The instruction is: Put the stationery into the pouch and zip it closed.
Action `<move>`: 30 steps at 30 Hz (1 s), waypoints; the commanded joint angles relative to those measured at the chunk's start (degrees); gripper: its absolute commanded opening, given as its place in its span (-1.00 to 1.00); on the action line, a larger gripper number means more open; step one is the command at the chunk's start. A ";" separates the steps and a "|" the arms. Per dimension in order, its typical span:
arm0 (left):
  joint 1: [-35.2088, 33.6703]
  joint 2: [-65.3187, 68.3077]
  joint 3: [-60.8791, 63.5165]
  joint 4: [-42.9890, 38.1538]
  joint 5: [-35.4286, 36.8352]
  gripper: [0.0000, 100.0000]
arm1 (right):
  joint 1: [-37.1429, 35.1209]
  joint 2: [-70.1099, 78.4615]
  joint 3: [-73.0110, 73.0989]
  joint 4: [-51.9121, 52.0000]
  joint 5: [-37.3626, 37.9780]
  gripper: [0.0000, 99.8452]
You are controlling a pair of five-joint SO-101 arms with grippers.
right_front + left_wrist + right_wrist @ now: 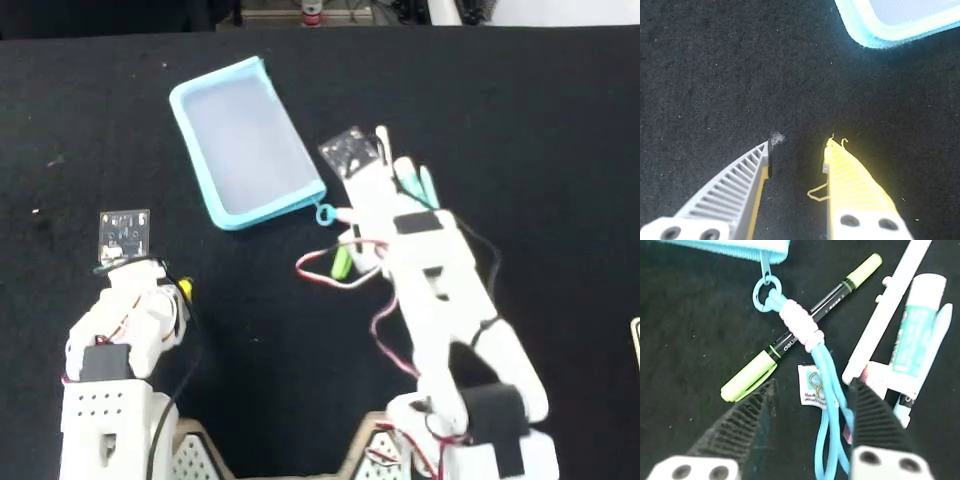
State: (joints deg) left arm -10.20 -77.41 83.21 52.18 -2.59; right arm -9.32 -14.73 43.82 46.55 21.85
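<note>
The light blue pouch (245, 140) lies flat at the back left of the black table, its ring zipper pull (764, 290) at the near corner. A blue cord with a pink bead (800, 324) runs from the ring across a green marker (800, 327). Beside these lie a white pen (887, 305) and a white-and-teal tube (917, 330). My right gripper (812, 387) hangs open just above the cord and the marker's cap, holding nothing. My left gripper (797, 150) is open over bare cloth, with the pouch corner (890, 25) some way ahead of it.
The right arm (420, 270) covers part of the stationery pile, with red and white cables looping beside it. The left arm (120, 330) stays near the front left edge. A small white label (812, 392) lies by the cord.
</note>
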 commanded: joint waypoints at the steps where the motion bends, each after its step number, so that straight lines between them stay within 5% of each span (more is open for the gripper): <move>1: -0.04 -0.70 -0.40 -0.09 0.09 -0.64 | -0.18 2.59 -6.55 -1.14 0.70 -0.52; 12: -0.04 -0.70 -0.31 -0.09 0.09 -0.64 | 0.62 16.40 -23.25 9.41 6.95 -0.56; 18: -0.04 -0.70 -0.22 -0.18 0.09 -0.64 | 2.29 21.58 -25.27 9.14 15.03 -0.56; 26: -0.04 -0.70 -0.22 -0.26 0.09 -0.64 | 2.29 24.31 -25.19 8.26 15.12 -0.58; 30: -0.04 -0.70 -0.22 -0.26 0.09 -0.64 | 2.37 24.13 -25.27 8.26 15.03 -1.00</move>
State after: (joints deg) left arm -10.20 -77.41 83.21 52.18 -2.59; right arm -7.91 9.98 21.58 55.60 36.35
